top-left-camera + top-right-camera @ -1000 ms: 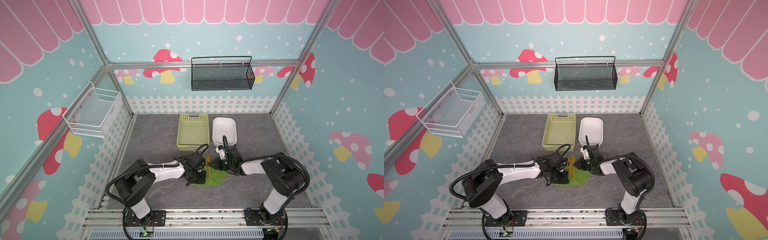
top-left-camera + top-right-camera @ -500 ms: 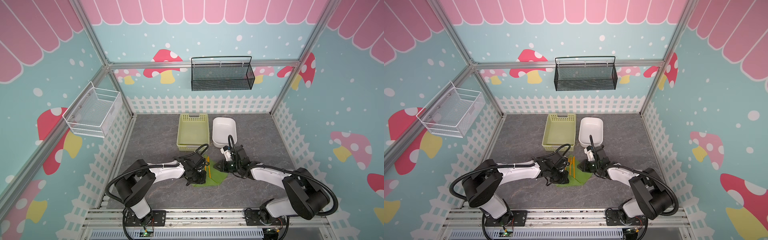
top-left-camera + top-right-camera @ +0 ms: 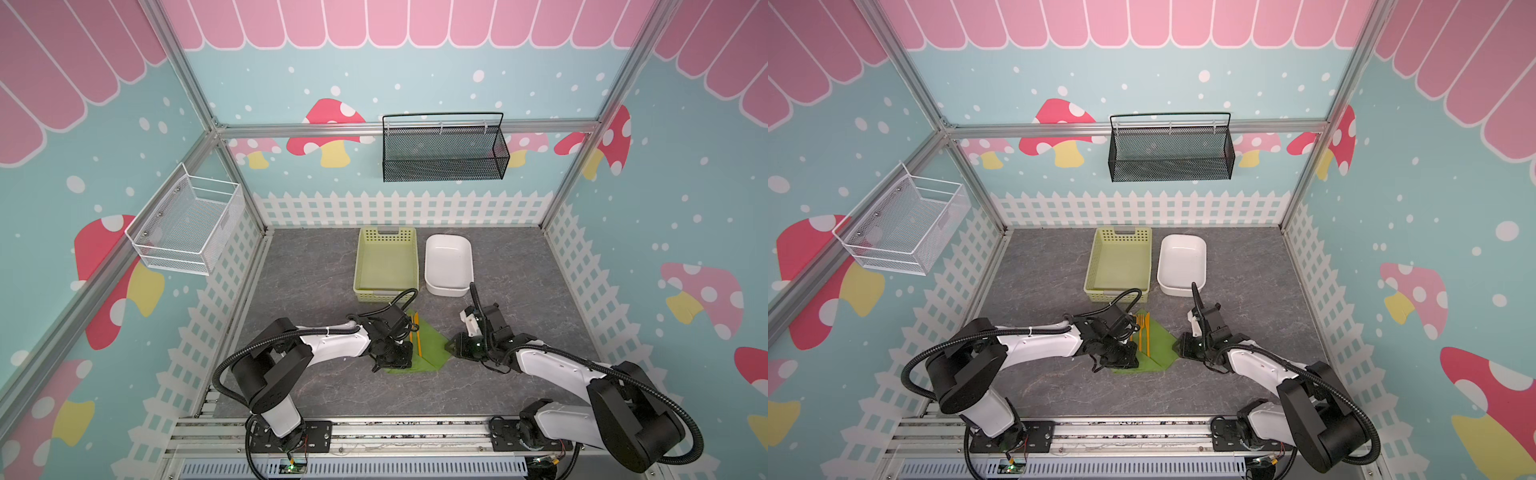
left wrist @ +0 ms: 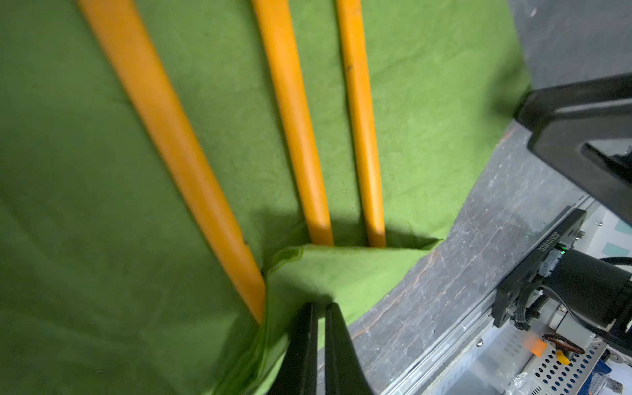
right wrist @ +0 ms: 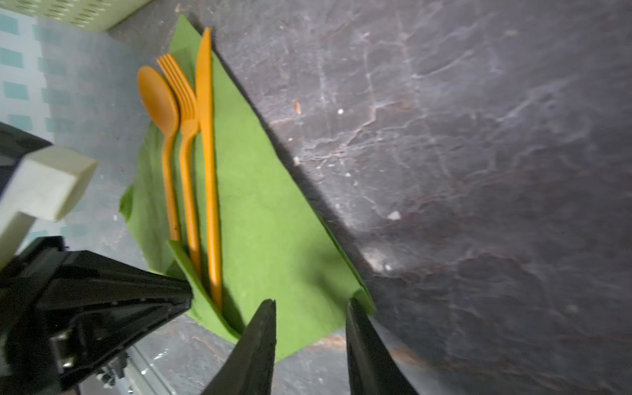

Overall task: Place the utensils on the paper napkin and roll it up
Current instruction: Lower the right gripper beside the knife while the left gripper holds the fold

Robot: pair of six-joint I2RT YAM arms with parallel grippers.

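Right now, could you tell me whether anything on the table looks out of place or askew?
Only the paper napkin: its near corner is lifted and folded over the utensils' handle ends, pinched in the shut left gripper. The utensils lie side by side; nothing looks spilled or damaged.

We record a thin green paper napkin at lower centre in a top view, one corner turned up over the handle ends. Three slim orange plastic utensils, spoon, fork and knife, lie side by side on it.
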